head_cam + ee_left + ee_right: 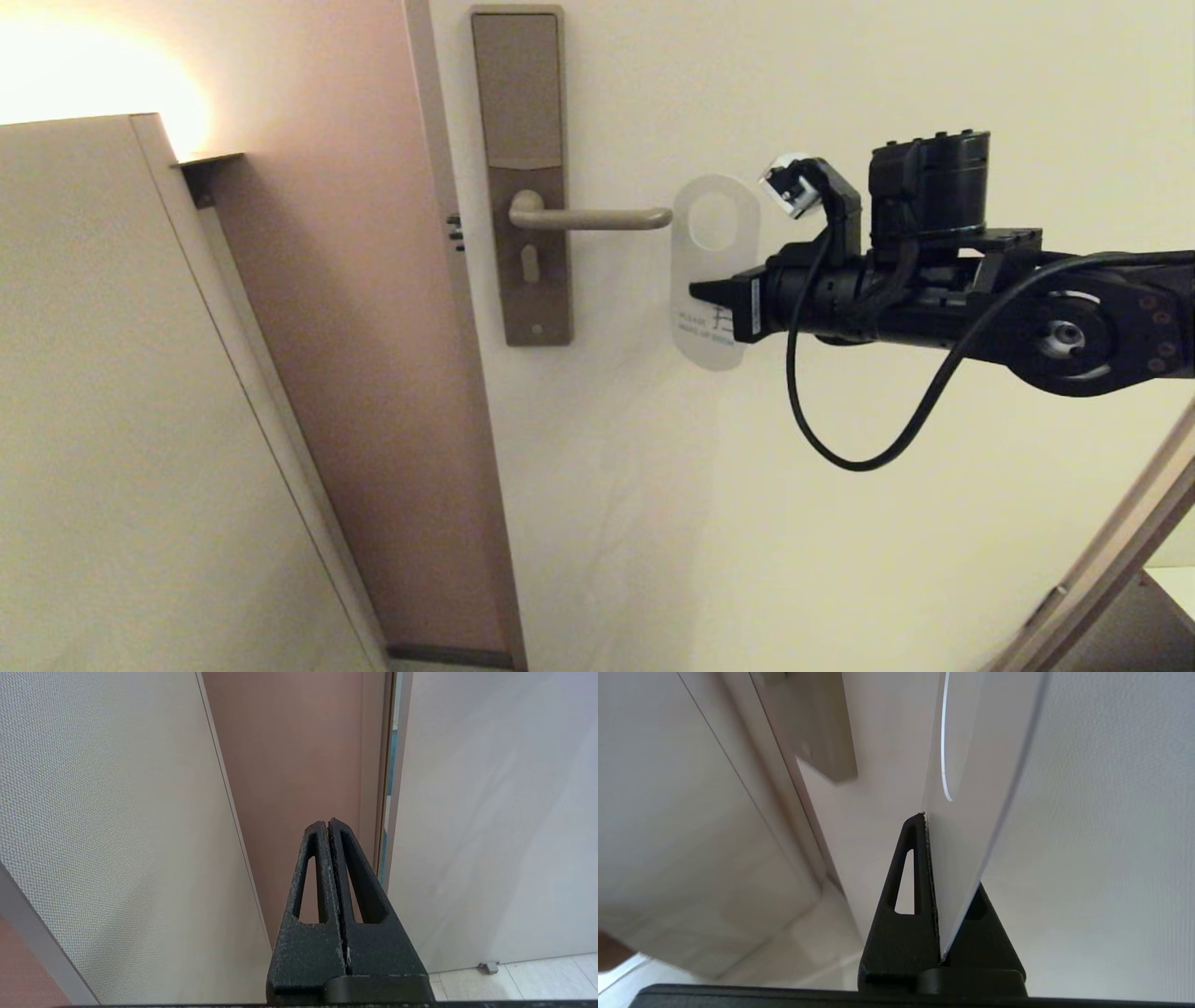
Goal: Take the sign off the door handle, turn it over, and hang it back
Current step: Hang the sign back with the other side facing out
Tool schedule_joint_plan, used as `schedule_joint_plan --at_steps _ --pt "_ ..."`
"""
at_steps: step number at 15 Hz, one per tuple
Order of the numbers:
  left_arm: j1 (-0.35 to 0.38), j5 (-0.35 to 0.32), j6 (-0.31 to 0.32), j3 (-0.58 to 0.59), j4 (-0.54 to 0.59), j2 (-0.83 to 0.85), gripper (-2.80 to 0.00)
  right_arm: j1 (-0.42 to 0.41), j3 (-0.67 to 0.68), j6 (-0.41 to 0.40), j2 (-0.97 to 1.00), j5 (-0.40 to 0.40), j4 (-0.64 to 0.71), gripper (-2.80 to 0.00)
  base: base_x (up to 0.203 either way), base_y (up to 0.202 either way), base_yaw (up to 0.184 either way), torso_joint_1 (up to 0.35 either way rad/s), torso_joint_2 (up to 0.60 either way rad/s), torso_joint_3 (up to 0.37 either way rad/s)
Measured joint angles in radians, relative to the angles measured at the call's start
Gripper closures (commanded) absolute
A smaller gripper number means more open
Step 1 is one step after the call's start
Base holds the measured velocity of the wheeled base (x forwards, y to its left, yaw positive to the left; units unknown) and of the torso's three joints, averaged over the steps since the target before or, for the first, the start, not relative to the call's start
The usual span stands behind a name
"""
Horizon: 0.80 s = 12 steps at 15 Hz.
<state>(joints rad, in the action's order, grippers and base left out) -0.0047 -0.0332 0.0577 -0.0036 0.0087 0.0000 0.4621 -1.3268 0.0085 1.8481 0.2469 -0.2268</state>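
Fingers of my right gripper [698, 291] are pressed tight together on the sign [714, 233], pinching its lower half. My right arm reaches in level from the right side of the head view, and the sign stands upright past my fingertips, with its white side and small dark words facing me. In the right wrist view the sign [971, 812] shows as a thin white sheet caught between my two black fingers [910, 905], and the curved edge of its oval hole sits farther along it.

The sign is off the door handle [593, 219]. Its hole end is up, and the edge of the sign is just beside the round tip of the handle, at about the same height. The handle sticks out level from the tall brown lock plate [523, 168] on the door [840, 513].

My left gripper [328, 826] is squeezed shut with nothing in it. It is parked low and points at the gap by the door's edge.
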Motion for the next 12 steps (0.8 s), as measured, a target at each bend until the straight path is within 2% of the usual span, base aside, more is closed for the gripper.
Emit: schedule_joint_plan --at_steps 2,7,12 --pt "0.0 0.0 0.0 0.0 0.0 0.0 0.0 -0.001 0.014 0.001 -0.016 -0.057 0.014 0.0 0.0 0.0 0.0 0.0 0.0 0.0" --pt "0.0 0.0 0.0 0.0 0.0 0.0 0.0 -0.001 0.052 0.001 -0.074 -0.126 0.083 0.0 0.0 0.0 0.0 0.0 0.0 0.0" --pt "0.0 0.0 0.0 0.0 0.0 0.0 0.0 0.044 0.024 0.01 -0.08 -0.223 0.124 0.0 0.0 0.0 0.0 0.0 0.0 0.0"
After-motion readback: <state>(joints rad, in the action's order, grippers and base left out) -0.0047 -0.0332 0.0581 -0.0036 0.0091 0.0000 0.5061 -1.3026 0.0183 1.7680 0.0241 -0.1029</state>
